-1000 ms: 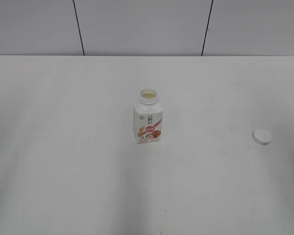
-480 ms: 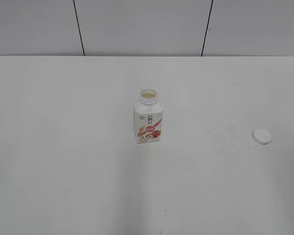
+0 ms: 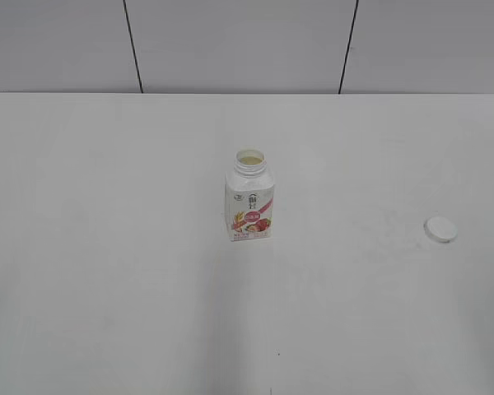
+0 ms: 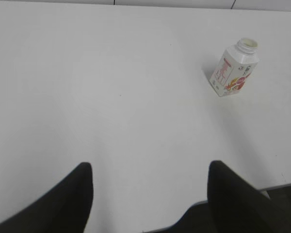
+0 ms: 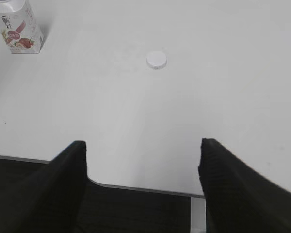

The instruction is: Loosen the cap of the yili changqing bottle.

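Observation:
The yili changqing bottle (image 3: 249,203) stands upright mid-table with its neck open and pale liquid showing inside. It also shows in the left wrist view (image 4: 234,74) and the right wrist view (image 5: 19,27). The white cap (image 3: 440,229) lies flat on the table far to the bottle's right, also seen in the right wrist view (image 5: 156,59). My left gripper (image 4: 149,167) is open and empty, over the table's near edge, far from the bottle. My right gripper (image 5: 143,145) is open and empty, over the near edge, well short of the cap. Neither gripper shows in the exterior view.
The white table (image 3: 107,247) ends at a grey panelled wall (image 3: 230,41) at the back. Its near edge (image 5: 136,188) runs below the right gripper, with dark floor beyond.
The cap's place on the table looks the same between frames; the bottle has not moved. No arm shows in the exterior view at any time.

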